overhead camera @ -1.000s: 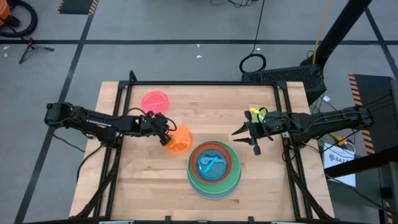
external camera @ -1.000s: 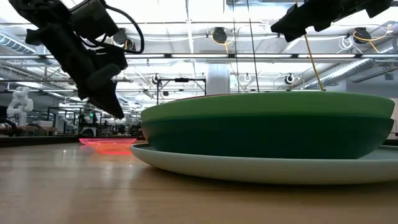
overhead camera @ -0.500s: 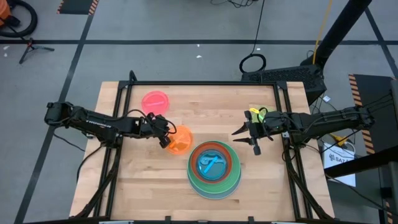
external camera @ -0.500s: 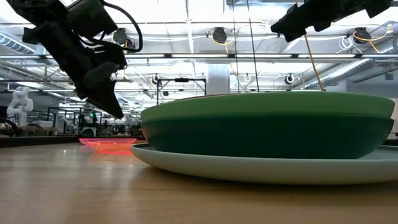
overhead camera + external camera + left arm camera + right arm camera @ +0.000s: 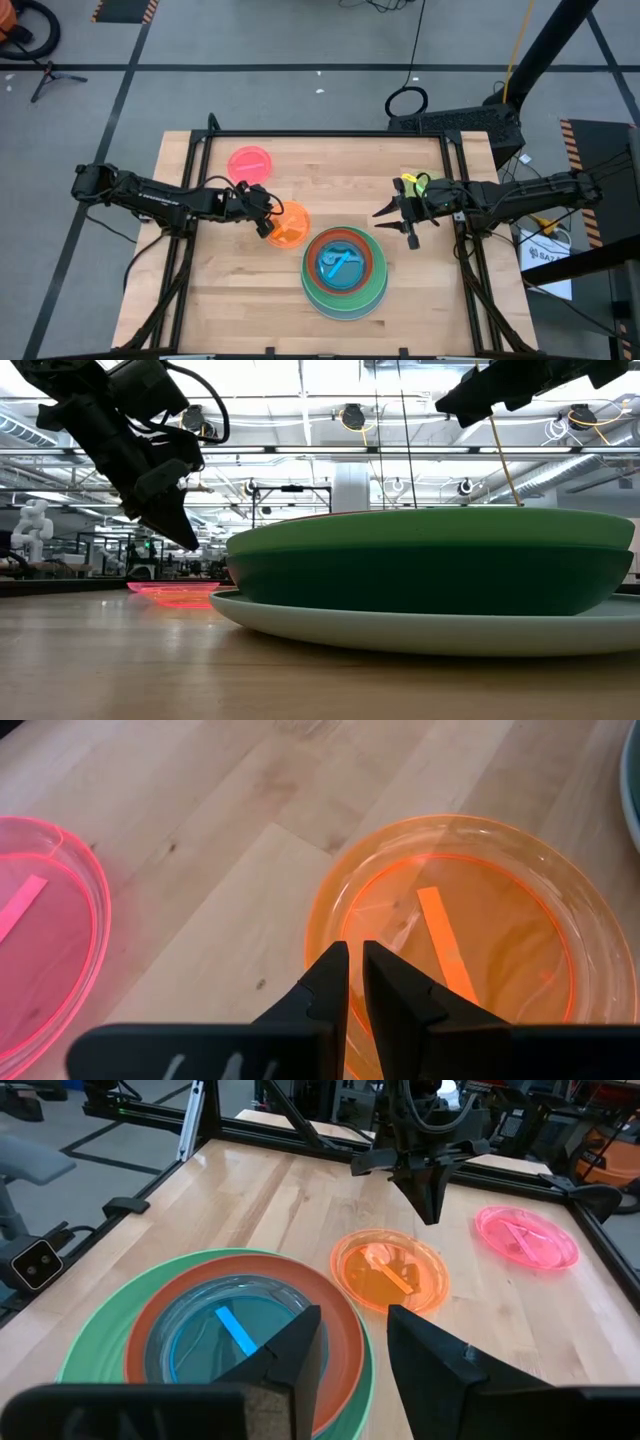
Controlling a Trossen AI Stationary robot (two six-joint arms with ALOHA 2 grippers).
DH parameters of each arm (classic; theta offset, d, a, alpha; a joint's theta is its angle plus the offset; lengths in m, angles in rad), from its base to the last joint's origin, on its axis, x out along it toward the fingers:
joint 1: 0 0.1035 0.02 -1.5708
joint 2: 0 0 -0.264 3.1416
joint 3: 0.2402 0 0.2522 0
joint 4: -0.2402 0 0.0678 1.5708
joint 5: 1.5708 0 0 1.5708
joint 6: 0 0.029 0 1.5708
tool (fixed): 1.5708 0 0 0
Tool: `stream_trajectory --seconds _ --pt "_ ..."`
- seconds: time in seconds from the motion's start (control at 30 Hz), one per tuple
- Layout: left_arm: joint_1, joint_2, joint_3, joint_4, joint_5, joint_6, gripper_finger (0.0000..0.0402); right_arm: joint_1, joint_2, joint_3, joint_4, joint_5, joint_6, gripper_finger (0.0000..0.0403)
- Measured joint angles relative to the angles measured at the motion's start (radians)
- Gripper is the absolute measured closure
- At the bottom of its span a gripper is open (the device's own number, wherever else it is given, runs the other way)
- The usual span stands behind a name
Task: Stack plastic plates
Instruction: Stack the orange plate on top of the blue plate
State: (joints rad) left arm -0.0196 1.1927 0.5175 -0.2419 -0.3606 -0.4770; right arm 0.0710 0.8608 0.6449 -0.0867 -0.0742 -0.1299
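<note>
Wooden bench (image 5: pixel 240 300): small translucent orange plastic plate (image 5: pixel 289 226), rim partly hidden by narrowly closed left fingers (image 5: pixel 345 985); right fingers (image 5: pixel 420 1350) held parted, empty.

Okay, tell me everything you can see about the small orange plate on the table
The orange plate is small, round and see-through, like tinted plastic, with a raised rim and a flat base bearing a straight orange strip. It lies on the wooden table, right way up, beside the big stack of plates and apart from the pink plate. The left hand, fingers nearly together, is in the air above its rim, not gripping it.
</note>
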Motion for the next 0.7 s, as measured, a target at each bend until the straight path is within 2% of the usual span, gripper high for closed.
stream_trajectory --seconds 0.27,0.5,0.7 --pt "-0.002 0.0 0.0 -0.005 -0.002 -0.006 0.0362 0.0 0.035 -0.001 0.015 0.002 0.046 0.0294" --pt "-0.002 0.0 0.0 -0.059 -0.005 -0.075 0.0362 0.0 0.102 -0.001 0.018 0.157 0.131 0.0294" --pt "-0.004 0.0 0.0 -0.079 0.022 -0.075 0.0358 0.0 0.166 -0.001 0.068 0.182 0.24 0.0294"
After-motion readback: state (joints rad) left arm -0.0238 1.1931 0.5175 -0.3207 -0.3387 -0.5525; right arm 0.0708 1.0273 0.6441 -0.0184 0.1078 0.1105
